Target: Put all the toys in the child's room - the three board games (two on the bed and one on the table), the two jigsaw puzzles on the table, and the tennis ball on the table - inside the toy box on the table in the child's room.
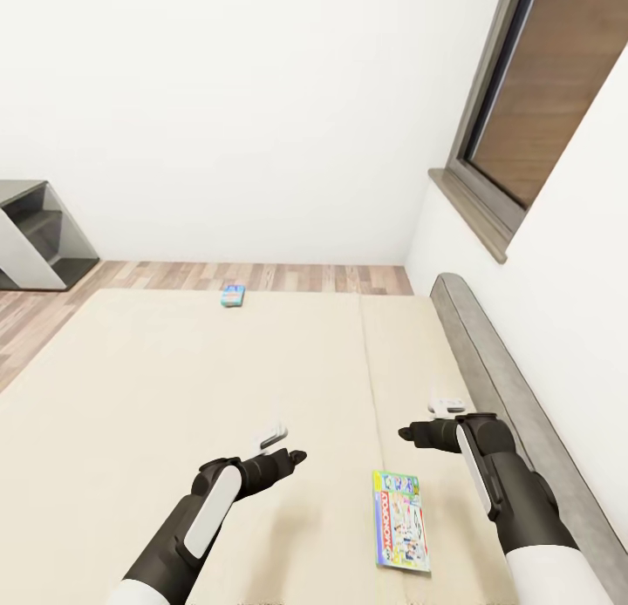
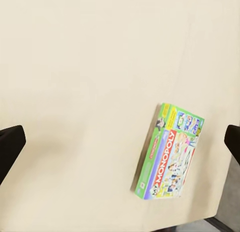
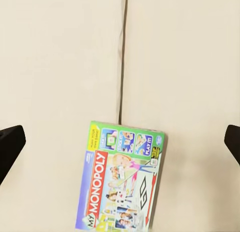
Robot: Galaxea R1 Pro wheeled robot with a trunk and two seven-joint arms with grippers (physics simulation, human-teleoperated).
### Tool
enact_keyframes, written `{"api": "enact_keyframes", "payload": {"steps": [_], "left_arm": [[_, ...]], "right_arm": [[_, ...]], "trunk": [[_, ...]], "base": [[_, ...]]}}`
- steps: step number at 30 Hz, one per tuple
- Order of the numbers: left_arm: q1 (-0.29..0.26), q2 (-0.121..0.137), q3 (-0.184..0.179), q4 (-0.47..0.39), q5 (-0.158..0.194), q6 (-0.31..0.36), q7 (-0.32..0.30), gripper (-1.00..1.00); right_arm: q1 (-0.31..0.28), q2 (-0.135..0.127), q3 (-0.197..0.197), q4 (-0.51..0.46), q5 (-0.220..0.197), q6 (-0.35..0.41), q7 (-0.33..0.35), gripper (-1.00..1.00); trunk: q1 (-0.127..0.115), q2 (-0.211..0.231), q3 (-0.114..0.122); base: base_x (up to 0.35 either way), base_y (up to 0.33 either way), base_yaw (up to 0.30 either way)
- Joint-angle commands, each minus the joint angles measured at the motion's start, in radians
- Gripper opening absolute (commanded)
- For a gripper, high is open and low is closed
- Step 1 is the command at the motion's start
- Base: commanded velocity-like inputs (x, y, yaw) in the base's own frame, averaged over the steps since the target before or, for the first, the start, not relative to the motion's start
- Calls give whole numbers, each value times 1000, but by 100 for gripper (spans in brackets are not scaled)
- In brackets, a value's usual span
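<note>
Both arms hang over the bed (image 1: 174, 370), its cream mattress split by a seam that runs past the Monopoly box (image 1: 402, 521). That box lies flat near the bed's close edge, between the two arms and nearer the right one, nothing on top of it or crowding it. The lid reads "MY MONOPOLY" in white on red, with "PLAY IT" on a small panel. Left gripper (image 1: 288, 445) has its jaws spread wide over bare mattress, pinching nothing; right gripper (image 1: 427, 420) likewise, spread and empty, just beside the grey headboard (image 1: 515, 387). Far across the mattress, at its edge, sits the small blue game box (image 1: 232, 295). Beyond: wood floor (image 1: 288, 276), a grey shelf unit (image 1: 39, 234), a window (image 1: 532, 108).
</note>
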Motion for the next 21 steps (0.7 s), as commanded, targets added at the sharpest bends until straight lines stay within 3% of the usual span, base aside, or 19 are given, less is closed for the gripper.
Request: {"api": "enact_keyframes", "payload": {"steps": [1,17,21], "left_arm": [[0,0,-1,-1,11,3,9,100],[-1,0,3,-10,16,4,-4,100],[-1,2,7,-40,18,5,-41,100]], "right_arm": [[-1,0,-1,-1,10,4,10,100],[-1,0,-1,-2,9,4,10,100],[-1,-1,-1,-4,6,4,10,100]], "trunk": [[0,-1,-3],[0,-1,-29],[0,-1,-35]], "base": [[0,0,0],[0,0,0],[0,0,0]]}}
